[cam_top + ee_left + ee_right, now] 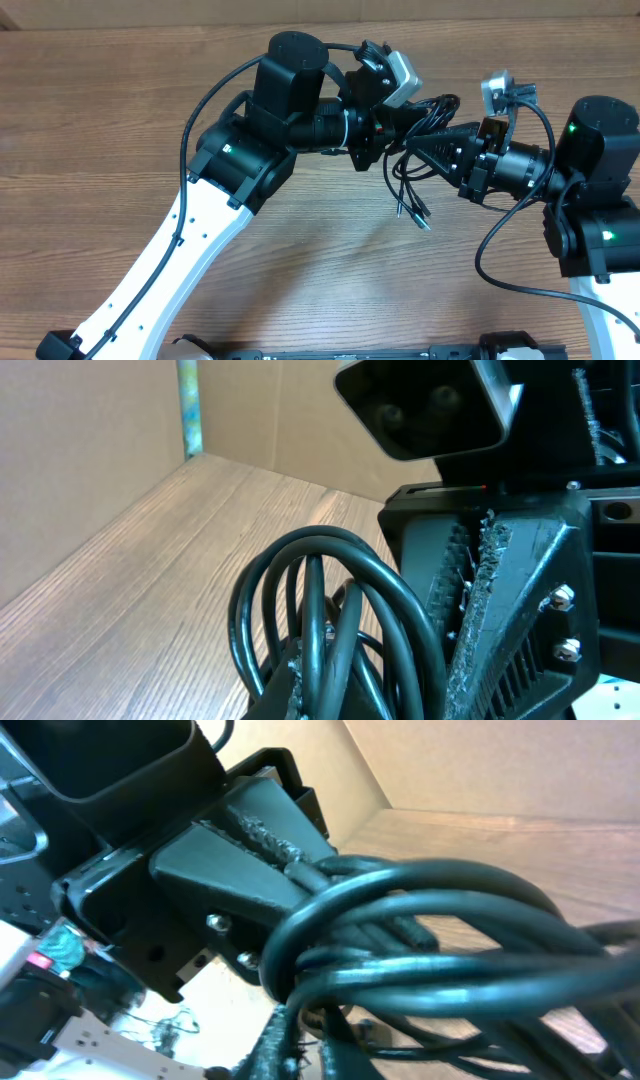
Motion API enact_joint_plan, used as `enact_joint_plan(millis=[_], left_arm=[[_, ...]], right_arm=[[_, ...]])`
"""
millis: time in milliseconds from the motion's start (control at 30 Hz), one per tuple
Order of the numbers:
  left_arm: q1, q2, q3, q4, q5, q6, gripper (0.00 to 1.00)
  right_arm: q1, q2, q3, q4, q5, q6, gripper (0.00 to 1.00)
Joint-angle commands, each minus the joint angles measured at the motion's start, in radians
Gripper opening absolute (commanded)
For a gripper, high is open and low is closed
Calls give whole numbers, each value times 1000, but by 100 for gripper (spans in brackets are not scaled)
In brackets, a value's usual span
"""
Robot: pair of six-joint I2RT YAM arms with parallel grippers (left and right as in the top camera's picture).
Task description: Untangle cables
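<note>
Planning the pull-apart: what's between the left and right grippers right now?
Only the cables, a looped bundle; left gripper and right gripper both clamp it, nearly touching. Both wrist views show it.

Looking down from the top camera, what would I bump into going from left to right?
left arm's white link → cables → right wrist camera → right arm's green-lit joint

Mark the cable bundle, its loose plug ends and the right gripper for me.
cable bundle [430, 975], right wrist view, on the strands running across mid-picture.
loose plug ends [423, 223], overhead view, on one silver tip.
right gripper [412, 143], overhead view, midway between the tips of its fingers, at the bundle.
</note>
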Motion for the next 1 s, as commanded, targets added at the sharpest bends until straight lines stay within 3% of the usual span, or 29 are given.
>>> enact_joint_plan(millis=[0, 167, 367, 967], left_arm=[[-17, 5, 15, -2, -21, -13, 4], [-16, 5, 15, -51, -102, -13, 4], [-16, 5, 15, -60, -99, -13, 4], [-17, 5, 15, -84, -36, 23, 4]], right_arm=[[-1, 0, 13, 24, -73, 1, 4], [-2, -2, 13, 124, -184, 3, 4], [-28, -3, 13, 213, -196, 70, 4], [-219, -3, 13, 178, -206, 117, 4]])
